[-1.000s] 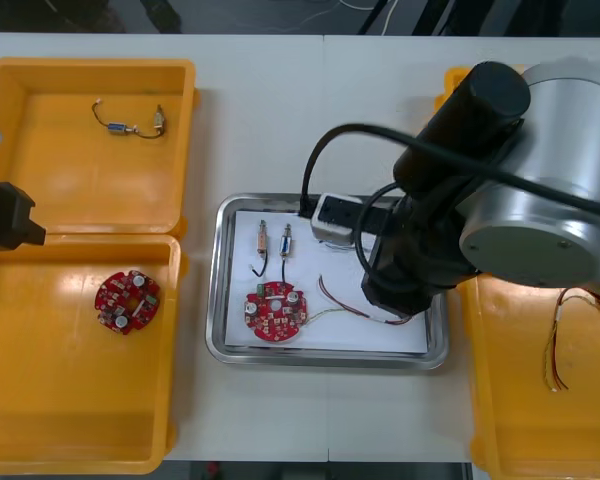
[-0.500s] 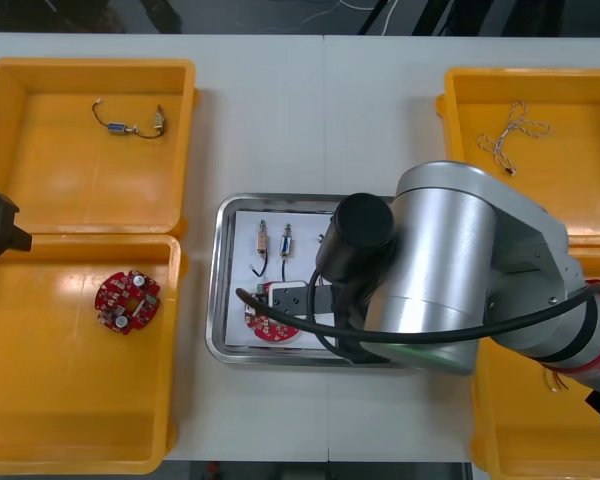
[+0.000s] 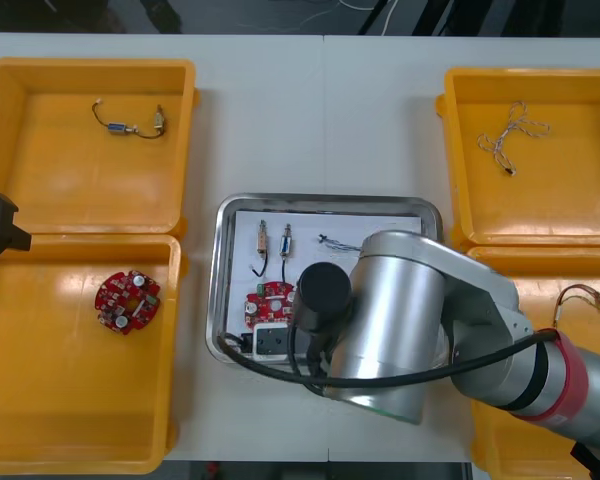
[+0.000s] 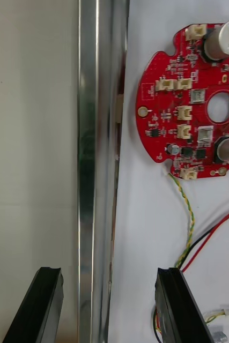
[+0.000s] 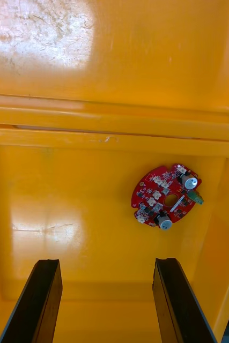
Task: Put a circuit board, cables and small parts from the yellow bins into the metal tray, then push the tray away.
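Observation:
The metal tray, white inside, lies mid-table. In it are a red circuit board, two small metal parts and a black cable. My right arm reaches across the tray's near half and hides it. In the right wrist view my right gripper is open and straddles the tray's rim: one finger over the table, the other over the white inside. Beyond the fingers lie the board and a red and yellow cable. My left gripper hangs open over a yellow bin.
Another red board lies in the near left bin, also seen beyond the left fingers as the board. The far left bin holds a cable. A twisted cable lies in the far right bin and a red cable in the near right one.
My right arm has swung from the tray's right side across to its near left rim, uncovering the far right bin. The left arm has moved slightly to the left.

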